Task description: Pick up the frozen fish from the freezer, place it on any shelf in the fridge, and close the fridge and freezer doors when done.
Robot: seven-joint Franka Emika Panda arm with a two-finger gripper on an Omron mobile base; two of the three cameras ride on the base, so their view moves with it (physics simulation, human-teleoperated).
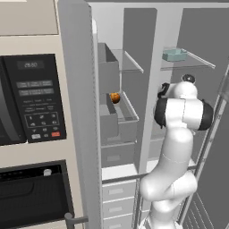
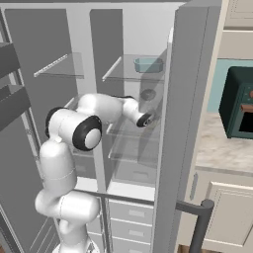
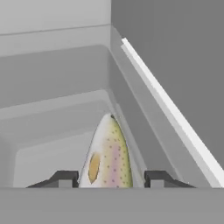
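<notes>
**Mia:** Where is the fish point(image 3: 107, 153)?

**Sam:** It is right in front of the end effector point(image 3: 111, 178), between its two fingers point(image 3: 65, 178). In the right base view the end effector point(image 2: 147, 118) is deep inside the fridge point(image 2: 143, 34), just over a glass shelf point(image 2: 133, 131). So I think the fish is in the fridge now, down low in front of the hand.

**Mia:** Is the end effector squeezing it?

**Sam:** It does not look like it. The fingers stand apart. One finger is just beside the fish, and there is a little gap on the other side. I think the fish is let go.

**Mia:** Which way does the fish lie?

**Sam:** Its long way runs straight out from the end effector, like a line going away from the hand. Its thin tip points away, to the back corner of the fridge. The fat part is near the fingers. I cannot tell if the tip is the head or the tail.

**Mia:** So what matters for the next move?

**Sam:** There is just one arm, so it has to do it. I think it should pull straight back along the fish's long way. Then the fingers slide off both sides and do not knock it. After that come the doors. The fridge door point(image 2: 185, 123) is open, off to one side of the end effector.
</notes>
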